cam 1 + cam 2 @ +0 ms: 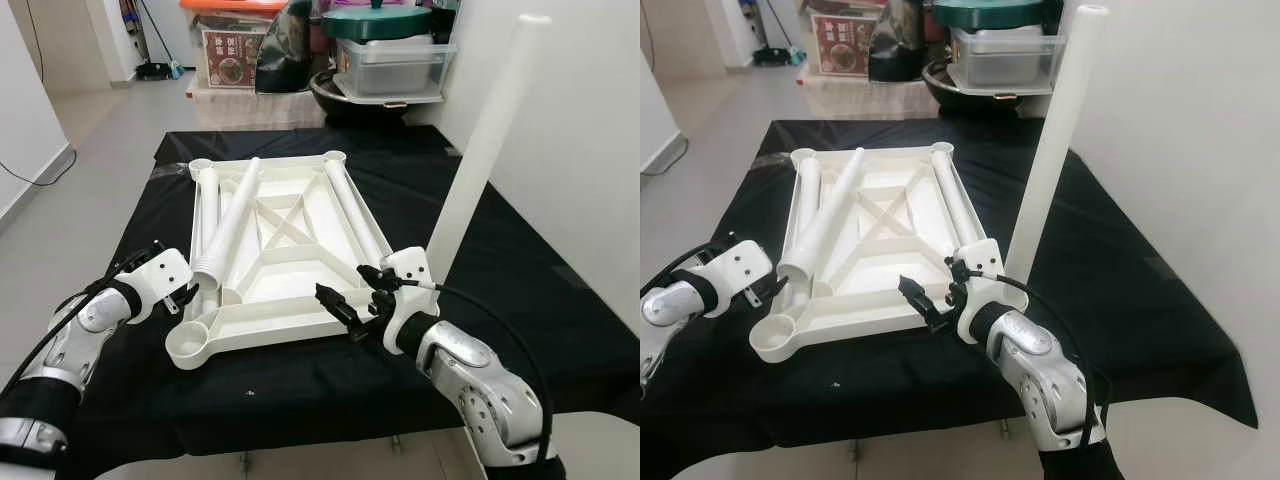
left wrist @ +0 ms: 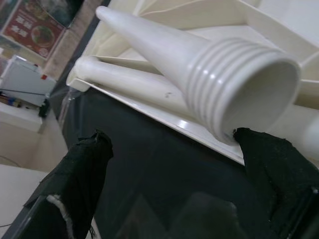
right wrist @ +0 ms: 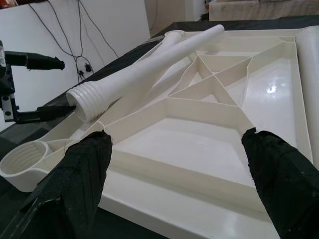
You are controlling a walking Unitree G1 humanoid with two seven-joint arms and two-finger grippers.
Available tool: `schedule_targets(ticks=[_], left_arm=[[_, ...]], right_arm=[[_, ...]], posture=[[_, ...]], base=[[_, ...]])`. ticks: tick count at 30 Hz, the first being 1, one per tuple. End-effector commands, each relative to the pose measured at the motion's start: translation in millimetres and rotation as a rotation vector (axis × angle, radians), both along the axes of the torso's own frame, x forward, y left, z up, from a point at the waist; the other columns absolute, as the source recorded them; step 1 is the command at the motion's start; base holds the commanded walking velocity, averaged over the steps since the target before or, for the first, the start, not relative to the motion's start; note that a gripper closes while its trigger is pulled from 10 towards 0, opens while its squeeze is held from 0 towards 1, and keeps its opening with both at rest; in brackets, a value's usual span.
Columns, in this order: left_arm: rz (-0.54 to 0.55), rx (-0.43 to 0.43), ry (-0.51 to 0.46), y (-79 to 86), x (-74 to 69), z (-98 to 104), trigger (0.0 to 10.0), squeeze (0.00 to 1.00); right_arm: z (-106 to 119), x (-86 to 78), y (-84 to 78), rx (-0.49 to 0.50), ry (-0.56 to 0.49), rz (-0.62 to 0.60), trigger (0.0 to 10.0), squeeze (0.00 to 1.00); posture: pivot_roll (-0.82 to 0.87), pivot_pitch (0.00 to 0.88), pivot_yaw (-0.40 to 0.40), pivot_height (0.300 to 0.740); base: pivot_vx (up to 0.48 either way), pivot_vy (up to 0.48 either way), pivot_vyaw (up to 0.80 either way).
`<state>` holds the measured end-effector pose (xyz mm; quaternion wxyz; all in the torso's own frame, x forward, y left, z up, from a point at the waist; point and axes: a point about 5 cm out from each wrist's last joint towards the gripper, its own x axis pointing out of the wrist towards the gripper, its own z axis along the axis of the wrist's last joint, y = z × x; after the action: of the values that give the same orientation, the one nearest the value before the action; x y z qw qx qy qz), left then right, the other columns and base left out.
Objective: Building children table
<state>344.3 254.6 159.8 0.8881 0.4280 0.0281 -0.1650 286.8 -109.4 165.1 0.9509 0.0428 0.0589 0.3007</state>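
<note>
Nearest, the right gripper [image 1: 340, 303] hovers at the near edge of the upturned white tabletop [image 1: 290, 255], its black fingers spread wide with nothing between them. The left gripper [image 1: 176, 296] sits at the tabletop's near left corner, fingers parted and empty, just beside the ribbed open end of a loose leg [image 1: 228, 232] that lies slantwise across the ribs. That tabletop rests on a black cloth [image 1: 300, 380] covering the table. At the near left corner an empty threaded socket [image 1: 190, 345] waits. One leg [image 1: 480, 150] already stands upright at the near right corner; two more legs lie along the left and right rims. The legs look like light, hollow, stiff plastic, smooth and likely slippery, so the ribbed end seems the surest hold. Farther off, storage boxes [image 1: 395, 60] stand on a low, cloth-covered table.
</note>
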Motion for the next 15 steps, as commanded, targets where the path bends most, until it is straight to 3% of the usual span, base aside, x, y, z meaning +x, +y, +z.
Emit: schedule_targets(ticks=[1, 13, 15], left_arm=[[0.017, 0.017, -0.004, 3.6, 1.2, -1.6, 10.0, 0.00], [0.049, -0.044, -0.038, -4.5, 6.5, -12.8, 10.0, 0.00], [0.053, -0.062, -0.019, -12.8, 6.3, -25.7, 8.6, 0.00]], right_arm=[[-2.9, 0.5, -2.0, 0.013, 0.014, -0.015, 10.0, 0.00], [-3.6, -0.4, -0.7, 0.008, 0.010, -0.019, 10.0, 0.00], [-4.4, 0.5, -3.2, -0.004, 0.010, -0.024, 10.0, 0.00]], posture=[[0.00, 0.000, -0.015, 0.740], [-0.02, 0.000, -0.012, 0.740], [-0.02, 0.000, -0.015, 0.740]], base=[[0.000, 0.000, 0.00], [0.000, 0.000, 0.00], [0.000, 0.000, 0.00]])
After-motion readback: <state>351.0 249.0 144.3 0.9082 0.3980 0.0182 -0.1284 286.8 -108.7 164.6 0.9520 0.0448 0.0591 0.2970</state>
